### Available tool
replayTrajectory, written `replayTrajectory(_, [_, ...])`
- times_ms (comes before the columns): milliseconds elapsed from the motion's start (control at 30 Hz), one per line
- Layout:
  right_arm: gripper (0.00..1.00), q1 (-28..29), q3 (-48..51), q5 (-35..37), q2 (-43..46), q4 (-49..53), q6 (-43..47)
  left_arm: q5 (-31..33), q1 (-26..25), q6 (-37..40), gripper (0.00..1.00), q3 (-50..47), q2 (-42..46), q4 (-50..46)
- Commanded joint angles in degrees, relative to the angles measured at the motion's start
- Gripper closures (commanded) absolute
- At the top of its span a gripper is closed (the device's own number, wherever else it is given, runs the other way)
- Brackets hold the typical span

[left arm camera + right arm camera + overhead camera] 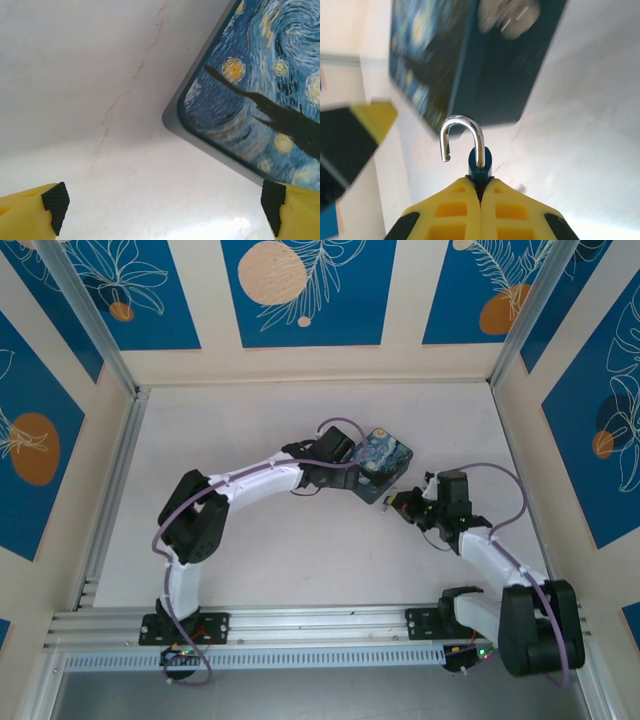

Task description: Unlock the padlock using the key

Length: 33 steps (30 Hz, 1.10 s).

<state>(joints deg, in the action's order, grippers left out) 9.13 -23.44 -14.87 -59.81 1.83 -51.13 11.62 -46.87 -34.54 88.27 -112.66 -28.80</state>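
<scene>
Padlock [480, 164] sits in my right gripper [480, 194], not my left. The tin [260, 95] lies just ahead of both. My left gripper [163, 201] hangs spread wide, empty, by the tin's corner. My right jaws are clamped on the blue body, its long axis running straight out from my grip, shackle [464, 122] pointing toward the tin, one leg free, so I judge it sprung.

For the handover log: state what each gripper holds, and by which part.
Right gripper pinches the padlock by its blue body, shackle sticking out past the fingertips. Left gripper is open, holding nothing.
</scene>
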Motion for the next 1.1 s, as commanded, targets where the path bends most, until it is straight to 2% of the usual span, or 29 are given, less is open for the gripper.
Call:
replayTrajectory(0, [1.0,7.76,0.86,2.6,2.42,3.59,-4.07,-1.74,2.41,-1.11,0.0,-2.15,6.97,0.14])
replayTrajectory(133, [1.0,19.29,0.08,6.03,-1.81,-2.11,-8.2,-1.77,5.31,-1.14,0.0,-5.43,12.29,-0.06])
replayTrajectory(300, [1.0,31.09,-7.01,8.5,-15.9,-10.03,-9.79,-1.48,9.32,-0.47,0.0,-9.61,17.84,-1.34])
replayTrajectory(467, [1.0,35.52,-15.19,7.28,-27.94,-14.17,-9.47,-1.39,12.15,-0.4,0.0,-14.29,22.42,-2.05])
replayTrajectory(633, [1.0,33.73,-15.31,6.3,-30.7,-14.05,-8.3,-1.42,13.18,-0.17,0.0,-17.83,25.58,-2.56])
replayTrajectory(667, [0.97,32.9,-14.71,5.93,-30.85,-13.27,-7.88,-1.51,13.26,-0.3,0.0,-18.38,25.97,-2.6])
replayTrajectory(833, [0.57,28.88,-10.77,4.55,-28.5,-11.76,-6.22,-1.31,13.81,-0.52,0.0,-20.49,27.78,-2.32])
replayTrajectory(900, [0.48,27.89,-10.18,4.55,-25.83,-9.57,-5.09,-1.11,14.16,-0.54,0.0,-20.94,28.73,-2.54])
replayTrajectory(1067, [0.37,26.85,-10.96,5.38,-16.54,-0.66,-1.46,-0.33,15.63,0.16,0.0,-21.37,31.96,-3.79])
